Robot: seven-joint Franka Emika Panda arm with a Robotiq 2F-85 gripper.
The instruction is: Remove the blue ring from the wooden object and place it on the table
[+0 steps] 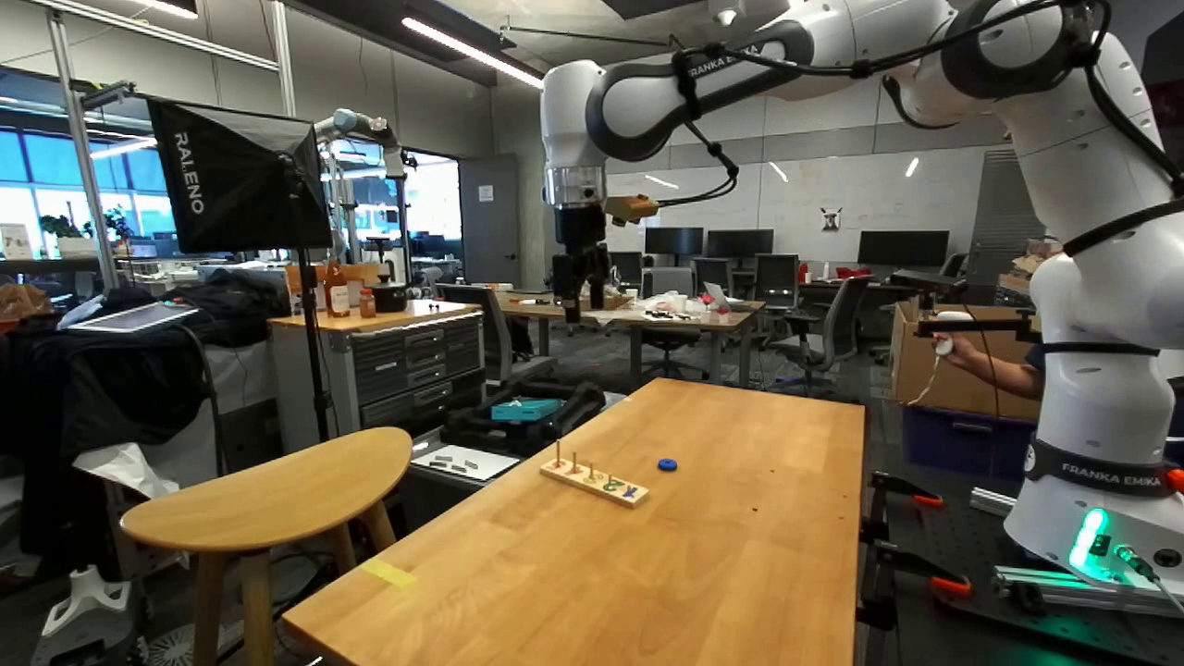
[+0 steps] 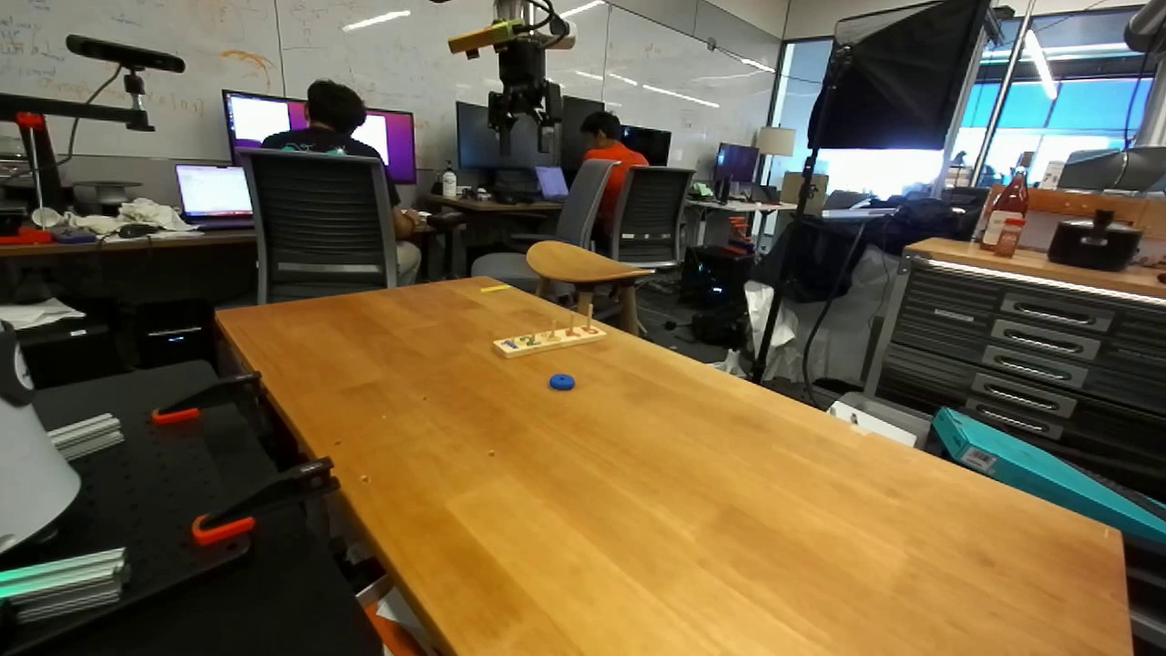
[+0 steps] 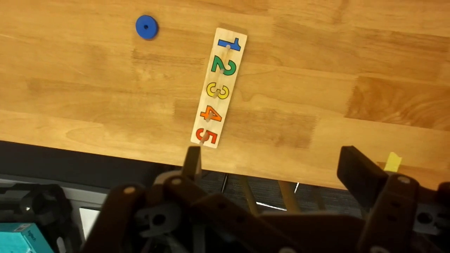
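Claw (image 3: 270,151) gapes, ring (image 3: 149,32) on table (image 3: 299,88) (wrist view alone resolves every numeral (image 3: 225,92)).

Ceiling strip lights (image 1: 476,53) shine from above, and the windows (image 1: 18,203) burn out to white. Glare streaks the whiteboard (image 2: 392,55); a green lamp (image 1: 1088,538) glows low on my arm (image 1: 1101,398). My worktop (image 1: 666,573) is evenly lit, with faint shadows. In the wrist view my jaws look dark and blurred, the worktop beyond sharper.
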